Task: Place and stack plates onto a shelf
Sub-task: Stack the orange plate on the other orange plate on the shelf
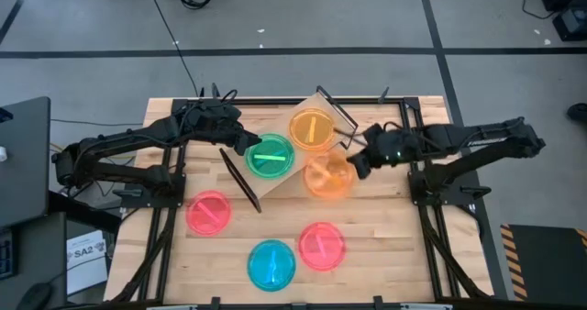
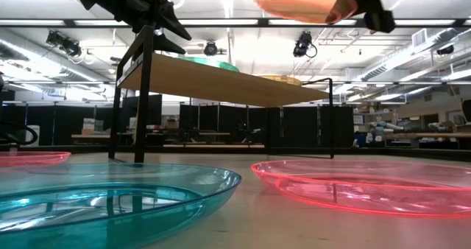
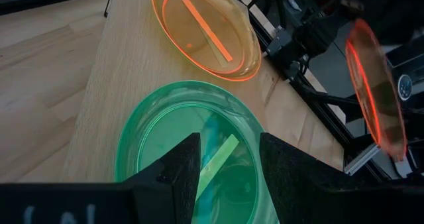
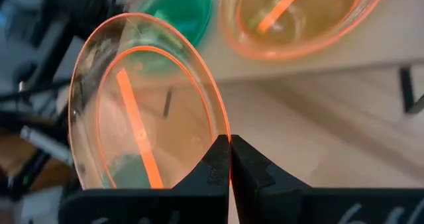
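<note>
The shelf (image 1: 292,183) is a light wooden board on black wire legs, standing skewed at mid-table. A green plate (image 1: 269,156) and an orange plate (image 1: 312,129) lie flat on it. My left gripper (image 3: 228,168) is open and hovers just over the green plate (image 3: 192,151), at the rim toward the table's left. My right gripper (image 4: 230,159) is shut on a second orange plate (image 1: 327,175), held in the air in front of the shelf's right part. That plate shows high up in the low view (image 2: 302,2). My right gripper pinches the second orange plate by its rim (image 4: 227,139), at the edge toward the table's right, between the two fingertips. The fingers come slanting down from the table's right. The plate is lifted clear of the shelf and tilted.
Three more plates lie on the slatted tabletop in front of the shelf: a pink plate (image 1: 209,211) on the left, a blue plate (image 1: 271,264) near the front edge, and another pink plate (image 1: 321,246) beside it. Bare board (image 3: 112,71) remains on the shelf around its plates.
</note>
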